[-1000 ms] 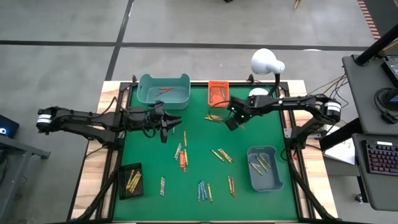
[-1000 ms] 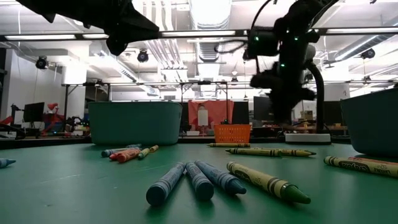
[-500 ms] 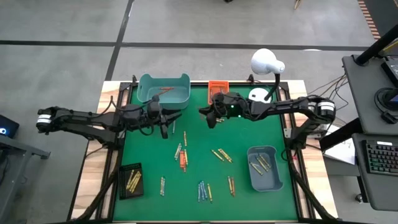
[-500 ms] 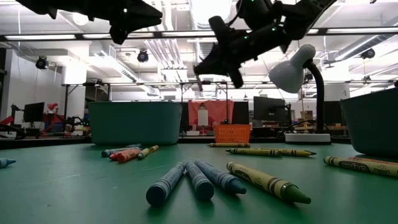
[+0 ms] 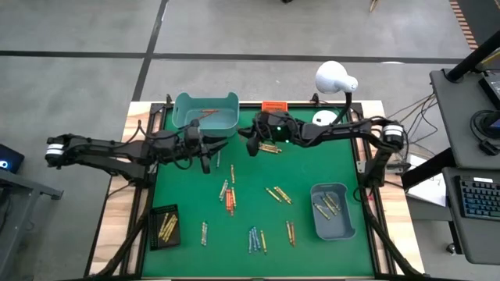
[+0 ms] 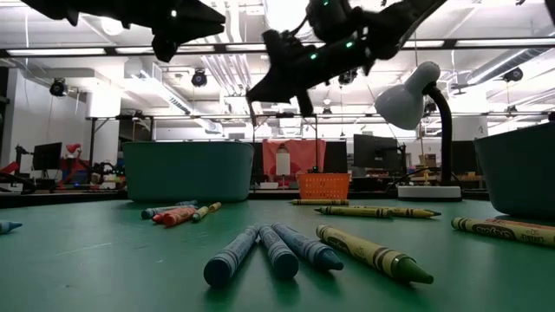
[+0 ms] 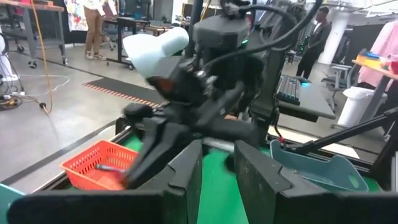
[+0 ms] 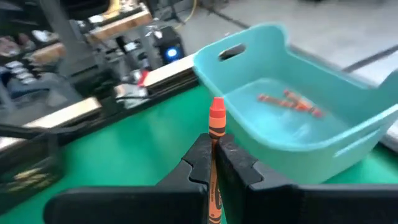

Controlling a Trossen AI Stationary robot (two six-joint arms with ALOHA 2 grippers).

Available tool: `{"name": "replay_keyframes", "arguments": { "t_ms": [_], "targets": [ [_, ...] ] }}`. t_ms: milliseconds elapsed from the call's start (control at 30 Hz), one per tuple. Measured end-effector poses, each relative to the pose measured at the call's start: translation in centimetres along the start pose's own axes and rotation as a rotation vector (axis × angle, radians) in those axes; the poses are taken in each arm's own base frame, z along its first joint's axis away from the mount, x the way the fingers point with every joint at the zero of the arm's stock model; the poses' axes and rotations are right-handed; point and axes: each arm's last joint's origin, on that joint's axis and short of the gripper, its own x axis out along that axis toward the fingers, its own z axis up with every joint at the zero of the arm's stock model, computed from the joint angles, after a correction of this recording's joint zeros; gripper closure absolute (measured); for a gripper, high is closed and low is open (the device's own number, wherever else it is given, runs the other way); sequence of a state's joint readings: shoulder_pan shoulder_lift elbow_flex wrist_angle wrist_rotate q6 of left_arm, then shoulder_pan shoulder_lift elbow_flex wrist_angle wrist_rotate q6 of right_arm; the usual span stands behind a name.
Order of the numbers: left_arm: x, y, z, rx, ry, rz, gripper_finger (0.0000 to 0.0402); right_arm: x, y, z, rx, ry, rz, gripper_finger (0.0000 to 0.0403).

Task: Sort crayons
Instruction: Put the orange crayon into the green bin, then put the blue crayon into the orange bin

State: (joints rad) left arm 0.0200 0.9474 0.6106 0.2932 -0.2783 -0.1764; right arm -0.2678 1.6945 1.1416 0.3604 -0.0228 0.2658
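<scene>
The right gripper (image 8: pixel 212 163), clamped on an orange-red crayon (image 8: pixel 216 124), hangs beside the teal bin (image 8: pixel 292 124) holding like-coloured crayons (image 8: pixel 289 102); the left gripper (image 7: pixel 217 163), slightly parted and empty, waits nearby.

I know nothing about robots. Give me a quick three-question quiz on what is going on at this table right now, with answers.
1. True or false: the right pincer is shut on an orange crayon.
2. Which container has that crayon's tip nearest it in the right wrist view? A) the black tray B) the teal bin C) the blue-grey bin
3. Fill in: the teal bin already holds ____ crayons.

Key
1. True. The crayon stands clamped between the pincer's fingers.
2. B. The teal bin lies just ahead; the black tray and the blue-grey bin lie on the table's near side.
3. Orange-red.
</scene>
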Motion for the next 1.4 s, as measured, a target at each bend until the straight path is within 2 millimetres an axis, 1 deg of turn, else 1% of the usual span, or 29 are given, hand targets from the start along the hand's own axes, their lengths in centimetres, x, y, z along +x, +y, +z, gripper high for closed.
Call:
{"name": "replay_keyframes", "arguments": {
  "t_ms": [133,233,333,400,533,733,833,933,1133,1267,1400],
  "targets": [
    [-0.4,0.0,0.7,-0.014,-0.051,-0.009,0.0325,2.7,-1.6,0.4,-0.068,-0.103,-0.018,0.0394],
    [-1.0,0.0,1.4,-0.027,-0.099,-0.018,0.0325,4.8,-3.1,0.3,-0.065,-0.172,-0.033,0.0394],
    [-1.8,0.1,2.1,-0.037,-0.132,-0.024,0.0325,6.6,-4.4,0.3,-0.061,-0.197,-0.048,0.0394],
    [-2.2,0.2,2.5,-0.042,-0.151,-0.028,0.0325,7.4,-4.7,0.6,-0.063,-0.213,-0.048,0.0394],
    [-2.9,0.3,2.9,-0.056,-0.17,-0.04,0.0325,8.5,-4.8,1.4,-0.091,-0.241,-0.044,0.0394],
    [-3.2,0.1,2.9,-0.059,-0.153,-0.09,0.0325,9.1,-4.9,1.5,-0.082,-0.249,-0.044,0.0394],
    [-3.1,0.1,2.7,-0.06,-0.144,-0.091,0.0325,9.2,-5.3,1.2,-0.081,-0.239,-0.051,0.0383],
    [-2.9,0.1,2.6,-0.068,-0.136,-0.091,0.0325,9.4,-5.7,0.9,-0.067,-0.224,-0.059,0.0357],
    [-2.9,0.1,2.7,-0.108,-0.141,-0.094,0.0325,9.3,-5.9,0.7,-0.056,-0.182,-0.071,0.0289],
    [-3.1,0.1,2.9,-0.138,-0.151,-0.099,0.0325,8.6,-5.4,1.3,-0.066,-0.135,-0.077,0.0254],
    [-3.2,0.1,2.9,-0.139,-0.153,-0.098,0.0325,8.0,-5.1,2.0,-0.079,-0.103,-0.082,0.023]
  ]
}}
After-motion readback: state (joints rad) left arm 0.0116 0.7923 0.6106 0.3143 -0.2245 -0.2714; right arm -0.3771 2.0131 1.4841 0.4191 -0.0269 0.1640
